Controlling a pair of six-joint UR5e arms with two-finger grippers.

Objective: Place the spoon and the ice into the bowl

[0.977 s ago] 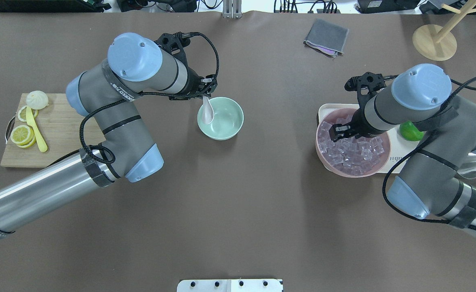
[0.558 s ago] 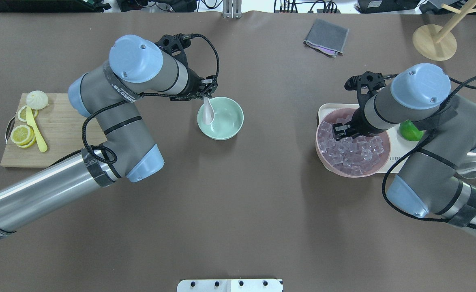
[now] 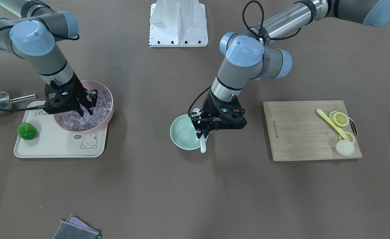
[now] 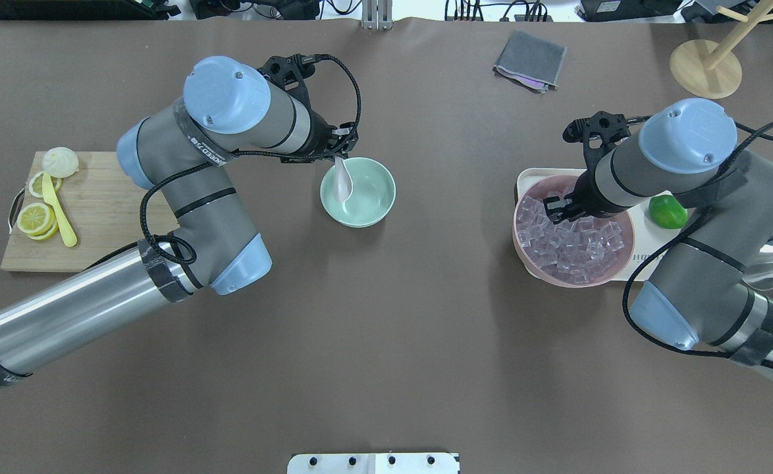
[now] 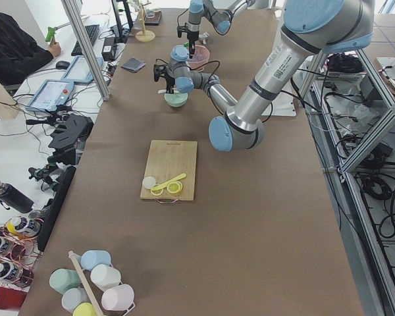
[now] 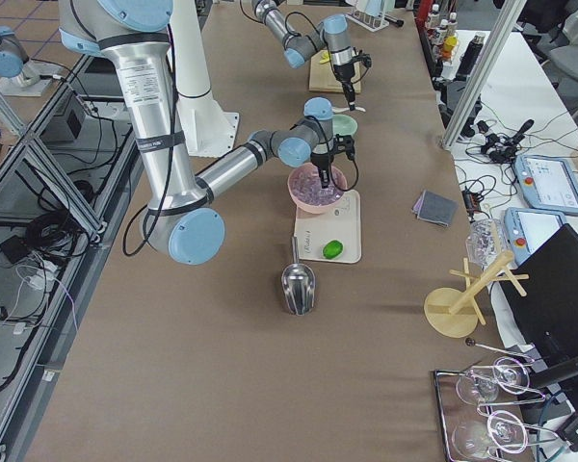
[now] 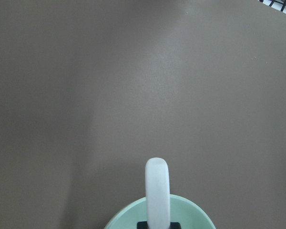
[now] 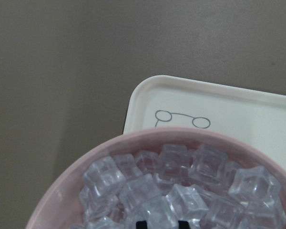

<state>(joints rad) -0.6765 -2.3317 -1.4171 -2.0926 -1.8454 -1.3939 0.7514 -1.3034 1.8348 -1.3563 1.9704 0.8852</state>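
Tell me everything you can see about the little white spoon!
The spoon is small, white and shiny, like smooth ceramic, with a short straight handle and an oval scoop. The left tool pinches its handle, holding it roughly level over the mint-green bowl, at the edge nearest that arm. Only the tool clearly touches it. It is not clear whether its tip touches the bowl.

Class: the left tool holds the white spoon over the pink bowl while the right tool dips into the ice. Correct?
No. The overhead exterior view shows the left tool holding the spoon over the mint-green bowl; the right tool dips into the ice.
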